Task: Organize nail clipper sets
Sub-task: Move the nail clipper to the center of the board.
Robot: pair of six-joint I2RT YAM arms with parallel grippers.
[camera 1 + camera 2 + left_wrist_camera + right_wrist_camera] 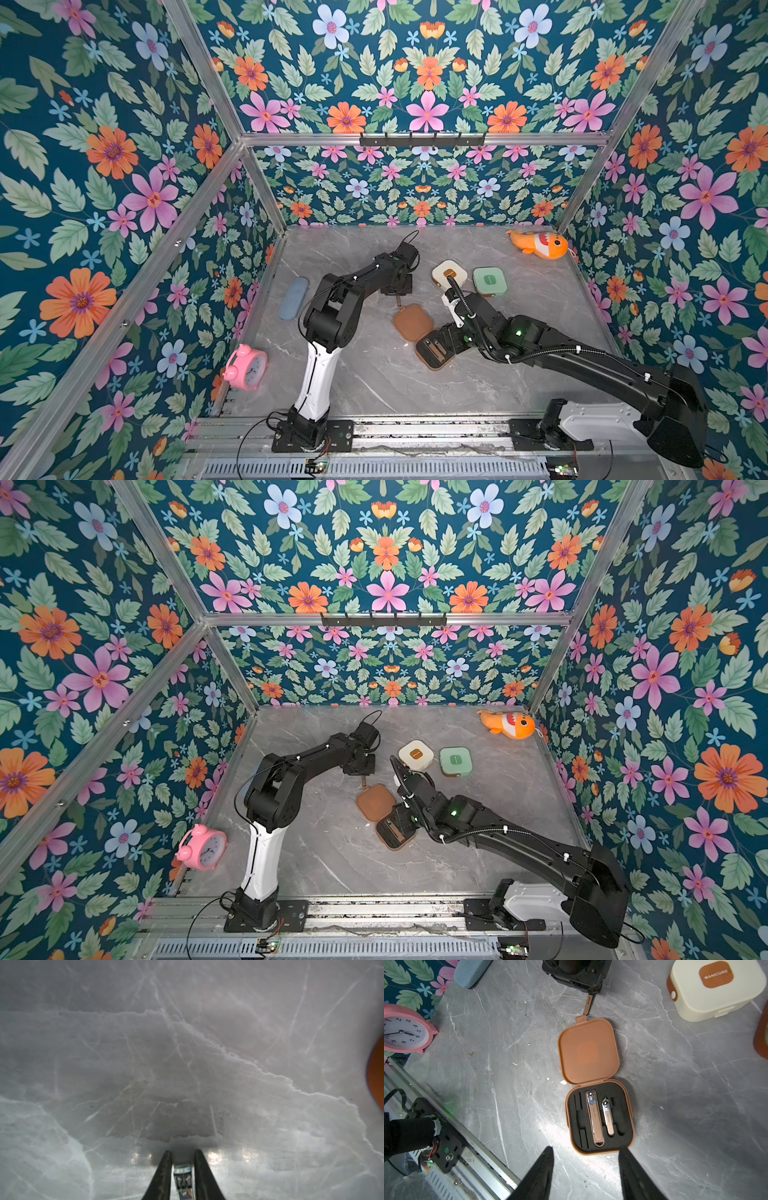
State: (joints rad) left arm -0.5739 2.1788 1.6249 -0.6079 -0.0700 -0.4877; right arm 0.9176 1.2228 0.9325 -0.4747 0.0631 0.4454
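Brown case (413,322), open at seven o'clock of the cream case (449,274), two clippers (593,1118) in its tray (579,1126); my left gripper (182,1152) pinches a slim metal tool (588,1004) at its eleven o'clock, my right gripper (586,1148) hangs spread above it

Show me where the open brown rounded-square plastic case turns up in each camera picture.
Top view: brown case just below the picture's centre, lid flat open.
Top view: again just below centre.
Left wrist: only a blurred brown sliver at the picture's edge, likely its lid.
Right wrist: picture's centre.
Shared landmark: cream rounded-square case beside it, absent from the left wrist view.
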